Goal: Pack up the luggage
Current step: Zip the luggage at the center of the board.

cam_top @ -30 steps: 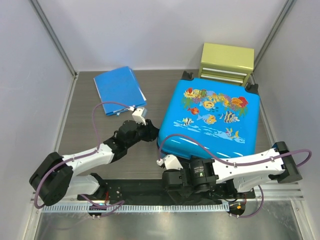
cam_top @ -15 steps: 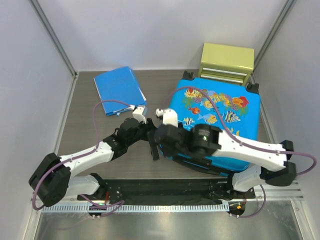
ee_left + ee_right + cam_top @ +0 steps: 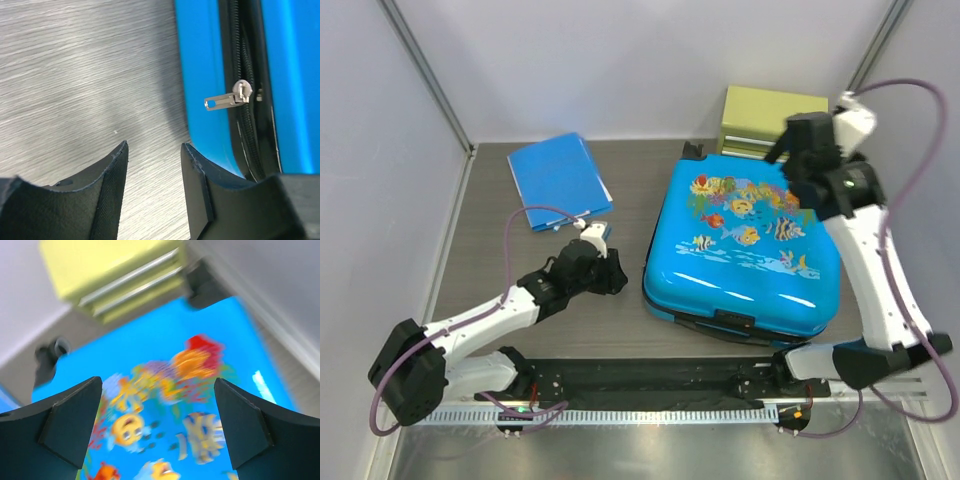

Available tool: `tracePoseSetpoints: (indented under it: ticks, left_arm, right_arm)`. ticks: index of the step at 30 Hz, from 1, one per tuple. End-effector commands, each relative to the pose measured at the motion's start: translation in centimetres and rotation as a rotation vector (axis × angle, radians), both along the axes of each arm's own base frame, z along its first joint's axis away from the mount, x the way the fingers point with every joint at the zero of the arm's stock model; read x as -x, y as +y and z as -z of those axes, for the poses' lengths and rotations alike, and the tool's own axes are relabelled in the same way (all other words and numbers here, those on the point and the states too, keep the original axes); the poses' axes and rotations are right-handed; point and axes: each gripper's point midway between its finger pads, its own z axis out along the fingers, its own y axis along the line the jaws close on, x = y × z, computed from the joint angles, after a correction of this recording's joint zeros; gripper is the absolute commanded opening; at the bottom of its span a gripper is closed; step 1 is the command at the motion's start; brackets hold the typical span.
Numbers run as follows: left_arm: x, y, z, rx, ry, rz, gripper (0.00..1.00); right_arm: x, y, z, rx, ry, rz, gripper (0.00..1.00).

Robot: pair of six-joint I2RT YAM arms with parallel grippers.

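The luggage (image 3: 745, 250) fills the centre right of the top view, lying flat and closed on the surface (image 3: 490, 260). It is a bright-blue hard shell, its broad face turned up and printed with colourful cartoon fish. Its small black wheels (image 3: 693, 151) sit at the upper edge. In the left wrist view a black zipper runs between the blue halves, its silver pull (image 3: 227, 98) jutting left.

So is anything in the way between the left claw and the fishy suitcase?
Nothing visible. Only table surface shows between the left claw and the suitcase side, where the zipper pull sticks out.
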Motion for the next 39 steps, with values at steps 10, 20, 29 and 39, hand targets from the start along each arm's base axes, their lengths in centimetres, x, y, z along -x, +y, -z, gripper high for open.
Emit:
tracePoseSetpoints:
  ticks: [10, 20, 29, 39]
  left_arm:
    - [-3.4, -0.5, -3.5, -0.015, -0.035, -0.089, 0.50]
    - [-7.6, -1.7, -3.8, -0.031, 0.023, -0.159, 0.50]
    - [-8.0, -2.6, -2.0, -0.014, 0.121, -0.175, 0.51]
    - [-5.3, -2.0, 0.4, 0.044, 0.188, -0.178, 0.50]
  right_arm:
    - [9.6, -18.7, 4.1, -0.026, 0.122, 0.444, 1.00]
    - [10.9, -20.5, 11.7, -0.207, 0.234, 0.530, 1.00]
    - [9.7, -16.9, 20.7, -0.423, 0.374, 0.405, 1.00]
    - [6.1, -9.3, 24.7, -0.659, 0.395, 0.070, 0.91]
